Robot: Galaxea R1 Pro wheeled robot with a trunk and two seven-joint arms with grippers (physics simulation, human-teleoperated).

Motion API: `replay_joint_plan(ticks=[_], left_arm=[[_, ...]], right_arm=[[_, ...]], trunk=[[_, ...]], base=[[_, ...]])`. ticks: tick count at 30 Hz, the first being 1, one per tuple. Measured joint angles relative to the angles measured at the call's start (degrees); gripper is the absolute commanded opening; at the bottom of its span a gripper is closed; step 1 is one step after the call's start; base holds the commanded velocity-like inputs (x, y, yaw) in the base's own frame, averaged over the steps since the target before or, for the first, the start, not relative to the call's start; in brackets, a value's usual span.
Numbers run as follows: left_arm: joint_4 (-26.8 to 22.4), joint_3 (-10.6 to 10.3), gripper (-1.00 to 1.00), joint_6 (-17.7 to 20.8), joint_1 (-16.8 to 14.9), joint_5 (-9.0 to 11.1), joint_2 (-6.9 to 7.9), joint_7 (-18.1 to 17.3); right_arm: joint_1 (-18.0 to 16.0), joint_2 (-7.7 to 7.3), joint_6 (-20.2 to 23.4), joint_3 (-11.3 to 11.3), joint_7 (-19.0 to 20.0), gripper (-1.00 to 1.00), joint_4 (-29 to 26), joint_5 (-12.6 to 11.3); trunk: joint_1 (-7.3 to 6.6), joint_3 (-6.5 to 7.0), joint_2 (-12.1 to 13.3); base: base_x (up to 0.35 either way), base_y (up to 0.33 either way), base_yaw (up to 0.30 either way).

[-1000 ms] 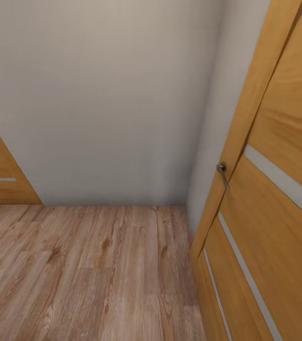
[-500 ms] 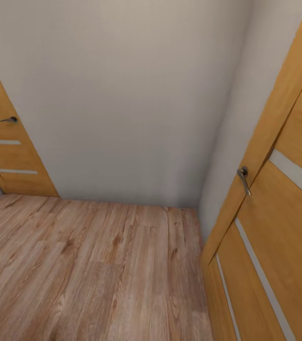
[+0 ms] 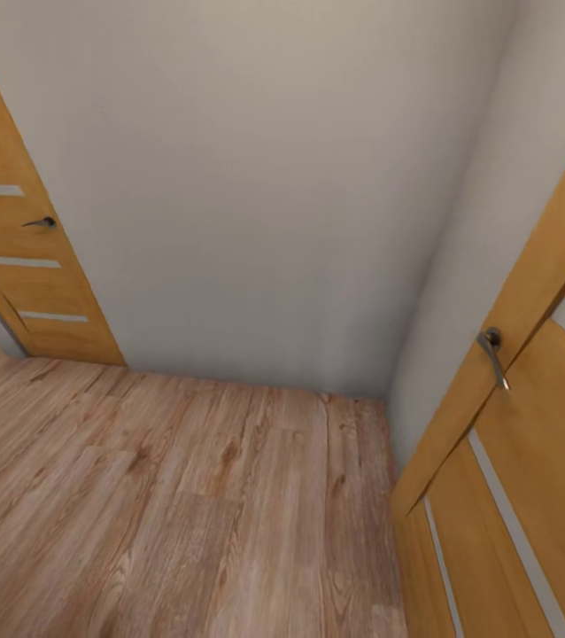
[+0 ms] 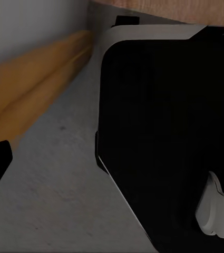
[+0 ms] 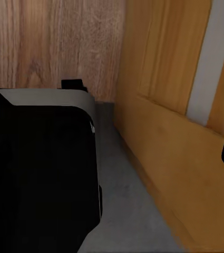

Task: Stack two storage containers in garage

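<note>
1. Turning left, the head camera has swung since a second ago: the left door (image 3: pixel 26 257) shows more and the right door (image 3: pixel 530 461) has slid toward the edge.
2. No orange bins are in sight here, so I cannot tell where they are.
3. Wood floor (image 3: pixel 185 505) lies open ahead up to the pale wall (image 3: pixel 256 177).
4. Both doors stand close at the sides, each with a handle (image 3: pixel 492 354).
5. Wrist views show the robot's dark body (image 4: pixel 164 132); a dark fingertip shows at the outer edge of each.
</note>
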Motion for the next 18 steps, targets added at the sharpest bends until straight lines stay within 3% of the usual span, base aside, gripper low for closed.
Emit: replay_joint_plan(ticks=[18], left_arm=[[0.0,0.0,1.00,0.0,0.0,0.0,0.05,0.0]], right_arm=[[0.0,0.00,0.0,0.0,0.0,1.00,0.0,0.0]], trunk=[[0.00,0.00,0.0]], base=[[0.320,0.000,0.000]])
